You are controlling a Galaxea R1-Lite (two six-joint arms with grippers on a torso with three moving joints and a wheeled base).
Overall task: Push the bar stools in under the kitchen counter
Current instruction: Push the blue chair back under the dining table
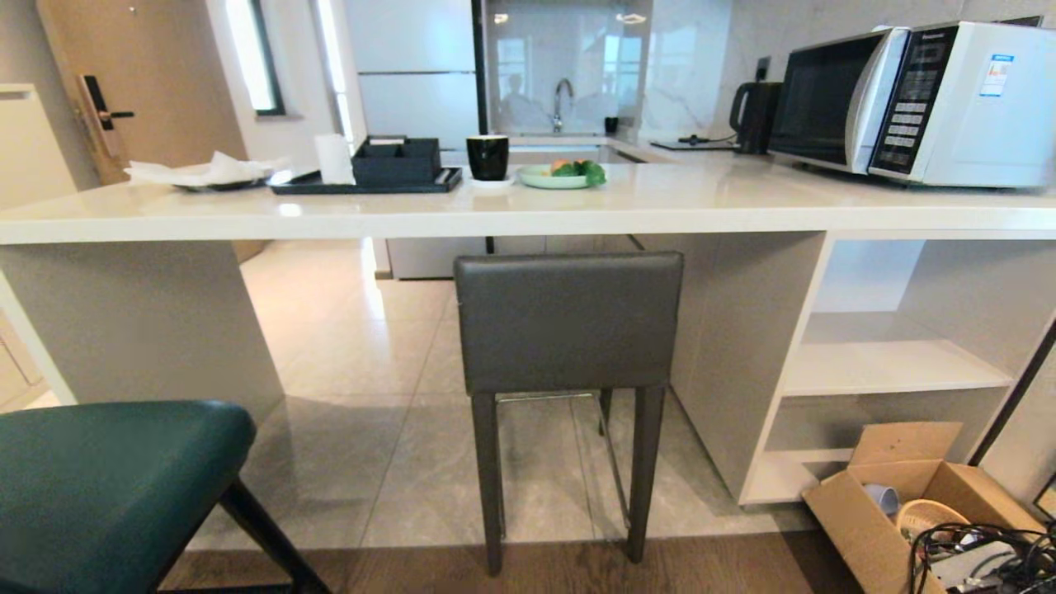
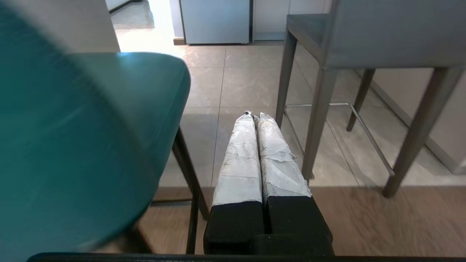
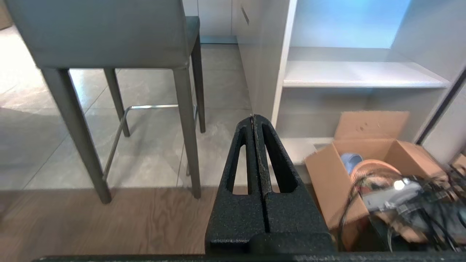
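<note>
Grey stool [image 1: 568, 330] at 12 o'clock, sits w/ its back just short of the kitchen counter [image 1: 511, 216] edge, teal stool [image 1: 115, 478] at 8 o'clock well out; left gripper [image 2: 255, 115] & right gripper [image 3: 252, 118] pinched tight, empty, parked low, prob. pre-push.

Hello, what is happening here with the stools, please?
Nothing is being handled yet. The grey bar stool stands at the kitchen counter, its seat under the top. The teal bar stool stands further out, close to the robot. The left gripper and right gripper are shut and empty, touching neither stool.
</note>
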